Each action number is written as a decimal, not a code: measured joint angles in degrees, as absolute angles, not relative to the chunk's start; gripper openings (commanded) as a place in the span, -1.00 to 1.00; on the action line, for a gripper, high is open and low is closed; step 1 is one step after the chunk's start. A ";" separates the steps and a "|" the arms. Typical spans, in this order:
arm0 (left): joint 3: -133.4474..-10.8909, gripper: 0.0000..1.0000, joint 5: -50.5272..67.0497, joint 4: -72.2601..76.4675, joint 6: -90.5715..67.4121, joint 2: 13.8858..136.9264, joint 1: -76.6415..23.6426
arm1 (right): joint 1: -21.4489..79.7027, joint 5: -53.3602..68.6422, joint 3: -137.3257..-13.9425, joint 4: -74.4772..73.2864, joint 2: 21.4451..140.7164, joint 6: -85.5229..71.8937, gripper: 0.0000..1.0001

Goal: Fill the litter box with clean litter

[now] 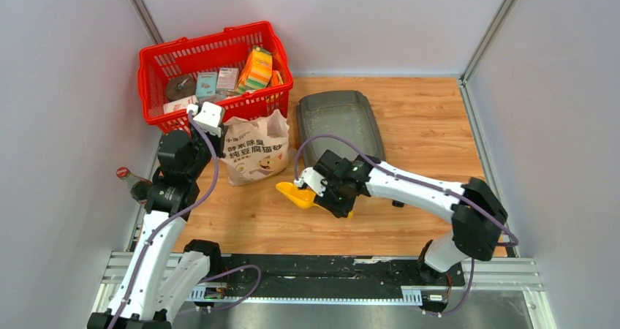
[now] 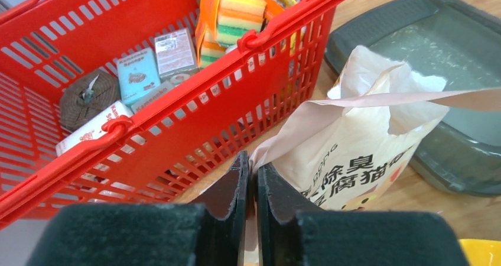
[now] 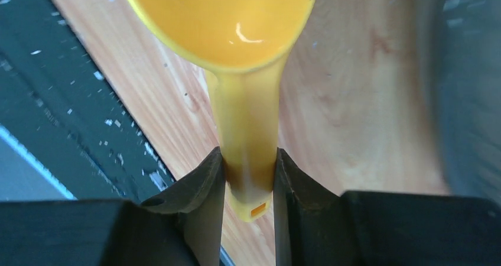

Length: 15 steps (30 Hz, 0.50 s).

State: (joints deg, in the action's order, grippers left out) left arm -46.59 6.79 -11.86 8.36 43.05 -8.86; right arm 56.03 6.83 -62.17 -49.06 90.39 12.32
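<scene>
Two tools engaged. Left tool (image 2: 252,165) pinched bag (image 2: 354,142) rim; right tool (image 3: 248,158) clamped scoop (image 3: 230,23) handle, bowl empty. Litter box (image 1: 340,120) lay on bench (image 1: 431,124) beside bag. We judged clean litter loose, spill-prone: scoop it, never grip.

Pinching the yellow scoop (image 3: 230,18) by its handle in the right tool (image 3: 248,159), empty bowl straight ahead, wooden counter (image 3: 354,100) beneath.

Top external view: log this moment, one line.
left end effector: shut on paper bag edge | right end effector: shut on yellow scoop, bowl empty | litter box: not yet filled
</scene>
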 measured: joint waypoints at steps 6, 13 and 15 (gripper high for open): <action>-51.70 0.18 10.66 -13.65 6.48 37.67 -8.86 | 55.11 8.19 -73.23 -57.84 81.71 29.93 -1.00; -63.88 0.20 31.16 -21.06 6.28 31.44 -8.97 | 51.16 3.60 -75.57 -57.52 74.39 56.73 -1.00; -66.48 0.21 36.14 -23.81 6.20 33.06 -9.04 | 47.79 3.22 -75.37 -55.16 73.67 63.57 -1.00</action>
State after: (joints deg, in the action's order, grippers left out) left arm -66.48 36.14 -23.81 6.20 33.06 -9.04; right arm 47.79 3.22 -75.37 -55.16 73.67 63.57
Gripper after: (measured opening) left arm 0.600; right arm 0.321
